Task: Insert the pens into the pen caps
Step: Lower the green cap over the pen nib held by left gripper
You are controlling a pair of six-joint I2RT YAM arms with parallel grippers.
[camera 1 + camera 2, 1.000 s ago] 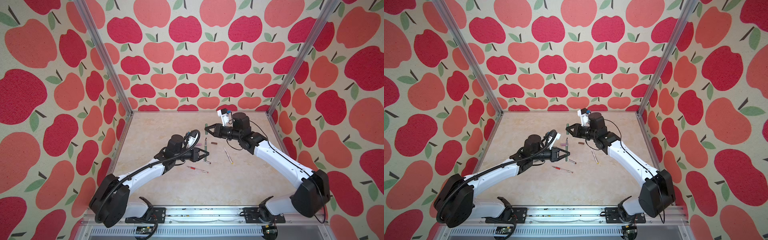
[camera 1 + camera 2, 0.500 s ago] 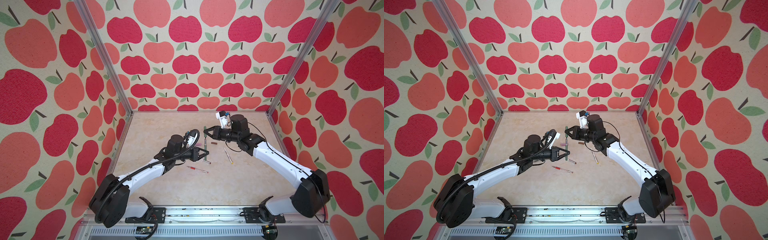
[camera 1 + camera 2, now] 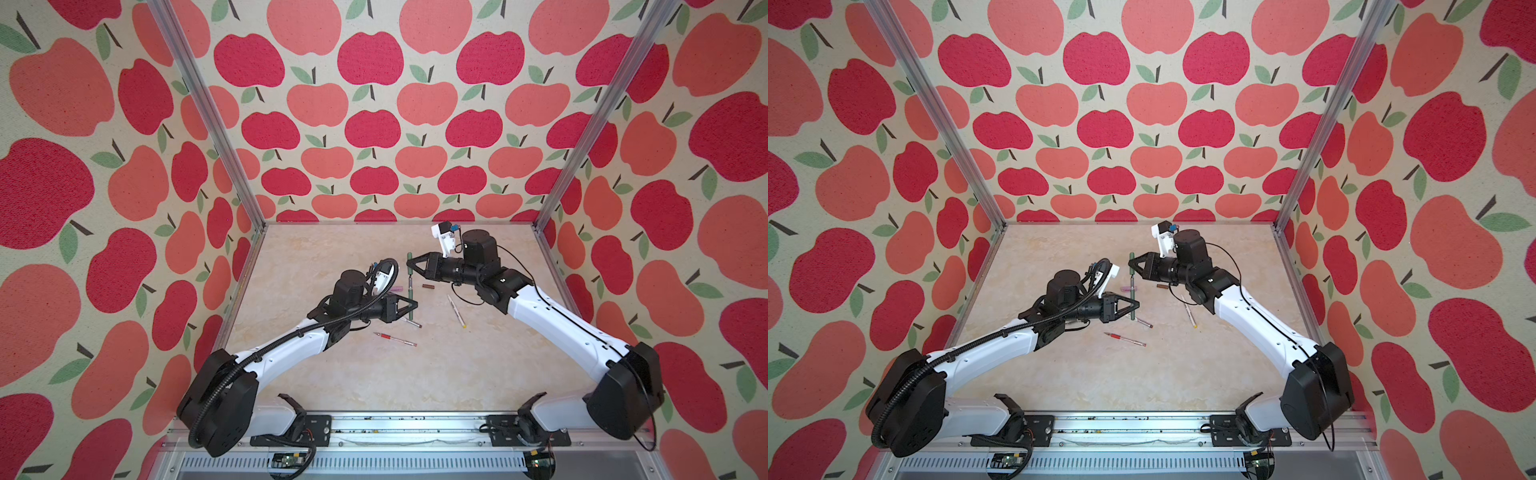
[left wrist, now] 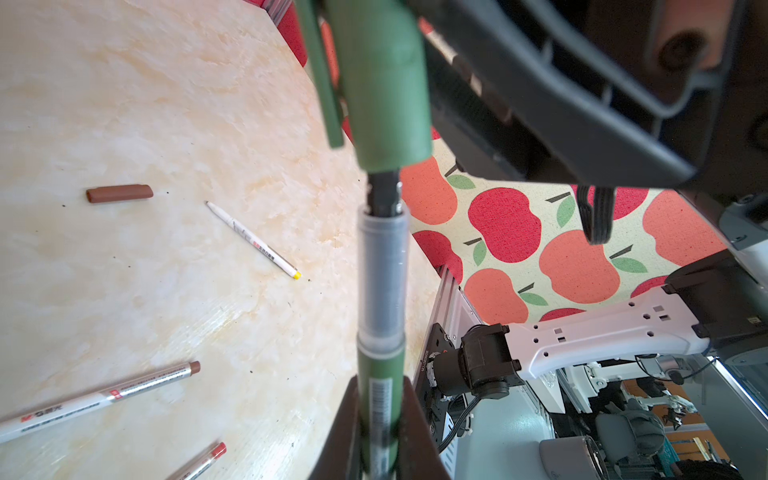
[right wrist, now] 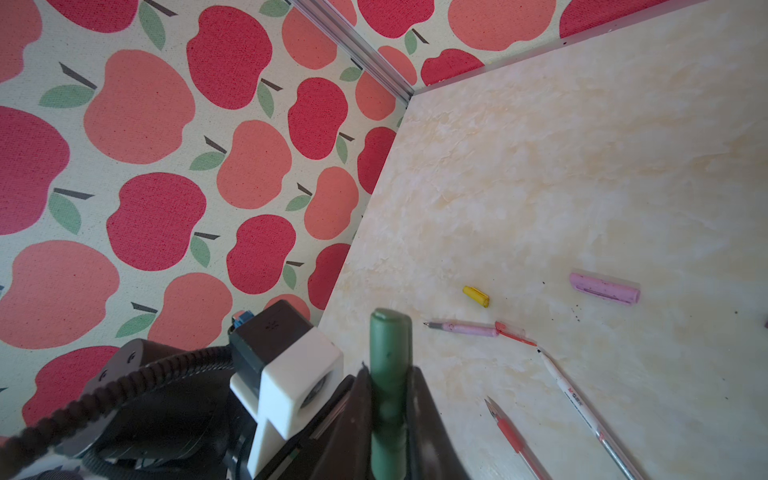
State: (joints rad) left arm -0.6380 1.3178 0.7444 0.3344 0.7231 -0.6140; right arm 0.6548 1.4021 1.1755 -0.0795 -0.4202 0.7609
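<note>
You have the left gripper (image 3: 413, 305) clamped on the lower barrel of the dark green pen (image 4: 380, 291), which stands upright above the table (image 3: 374, 382). Your right gripper (image 3: 410, 266) is closed around the dark green cap (image 4: 388, 83), directly over the pen and in line with it.

In the left wrist view the cap's mouth sits over the pen's dark tip section. The clear grey sleeve below it is uncovered, so the cap is not fully seated. The cap is matte green with a clip down one side, and the pen carries a barcode label near the grip.

The brown cap (image 4: 119, 193), white-and-yellow pen (image 4: 253, 240), lilac cap (image 5: 604, 288) and yellow cap (image 5: 476, 296) lie on the table, apart from both grippers.
</note>
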